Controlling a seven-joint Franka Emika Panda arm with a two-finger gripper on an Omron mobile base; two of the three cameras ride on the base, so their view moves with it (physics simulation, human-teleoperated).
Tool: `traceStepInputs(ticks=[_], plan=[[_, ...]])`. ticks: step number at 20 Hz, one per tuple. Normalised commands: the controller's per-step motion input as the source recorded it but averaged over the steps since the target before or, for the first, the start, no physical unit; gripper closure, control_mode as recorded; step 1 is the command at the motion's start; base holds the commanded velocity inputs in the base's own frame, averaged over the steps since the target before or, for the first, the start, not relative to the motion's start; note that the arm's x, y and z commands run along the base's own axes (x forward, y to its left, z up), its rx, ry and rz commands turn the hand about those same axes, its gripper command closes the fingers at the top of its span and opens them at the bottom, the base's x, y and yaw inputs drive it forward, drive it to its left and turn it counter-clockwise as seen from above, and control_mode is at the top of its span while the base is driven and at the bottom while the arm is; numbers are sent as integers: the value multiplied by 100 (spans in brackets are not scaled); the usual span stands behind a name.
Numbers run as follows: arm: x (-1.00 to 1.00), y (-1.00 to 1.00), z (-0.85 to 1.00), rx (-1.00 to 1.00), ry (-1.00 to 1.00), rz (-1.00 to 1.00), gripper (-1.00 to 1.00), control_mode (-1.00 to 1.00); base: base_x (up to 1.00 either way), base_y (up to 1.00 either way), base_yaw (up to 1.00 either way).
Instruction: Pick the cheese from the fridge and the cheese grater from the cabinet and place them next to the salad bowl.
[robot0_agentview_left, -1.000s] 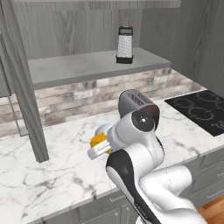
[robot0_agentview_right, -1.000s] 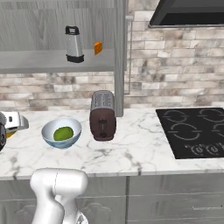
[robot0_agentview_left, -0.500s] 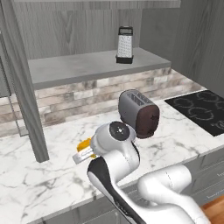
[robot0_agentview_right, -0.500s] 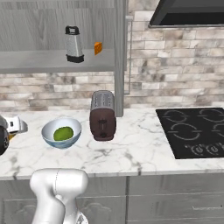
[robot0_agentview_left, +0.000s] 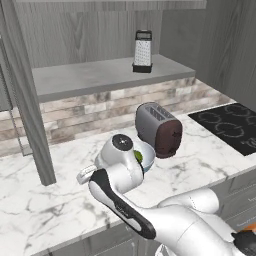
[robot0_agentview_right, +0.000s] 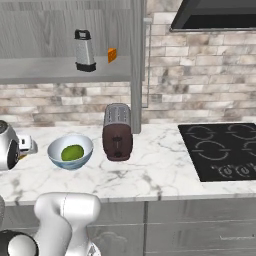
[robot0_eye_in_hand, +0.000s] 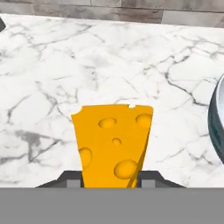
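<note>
The cheese (robot0_eye_in_hand: 113, 148), a yellow-orange wedge with round holes, stands low over the marble counter (robot0_eye_in_hand: 52, 65) between my two fingertips. My gripper (robot0_eye_in_hand: 111, 178) is shut on the cheese, its fingers tight against both sides. It sits left of the salad bowl (robot0_agentview_right: 54, 150), whose rim (robot0_eye_in_hand: 217, 118) shows at the right edge of the hand view. In the left base view my arm hides part of the salad bowl (robot0_agentview_left: 148, 156). The cheese grater (robot0_agentview_left: 143, 50) (robot0_agentview_right: 85, 50) stands upright on the shelf of the open cabinet (robot0_agentview_left: 90, 77). The fridge is out of view.
A dark toaster (robot0_agentview_right: 117, 132) (robot0_agentview_left: 160, 127) stands right of the bowl. An orange chunk (robot0_agentview_right: 112, 55) lies on the cabinet shelf behind the grater. A black cooktop (robot0_agentview_right: 225, 150) fills the counter's right end. An open cabinet door edge (robot0_agentview_left: 30, 110) comes down to the counter at the left.
My arm has swung left and down with the cheese, bringing the hand close over the counter to the left of the bowl. The jaws have eased slightly. The grater, bowl and toaster have not moved.
</note>
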Motion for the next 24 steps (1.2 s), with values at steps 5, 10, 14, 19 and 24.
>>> traceStepInputs(ticks=[5,10,14,19,24], plan=[[37,35,-50,-7,0,0,100,-100,0,0,0],[31,28,-44,-7,-1,0,100,-100,0,0,0],[36,6,-34,-3,0,0,100,-100,0,0,0],[35,4,-36,-3,0,0,100,-100,0,0,0],[32,26,-42,-4,0,0,-100,-100,0,0,0]])
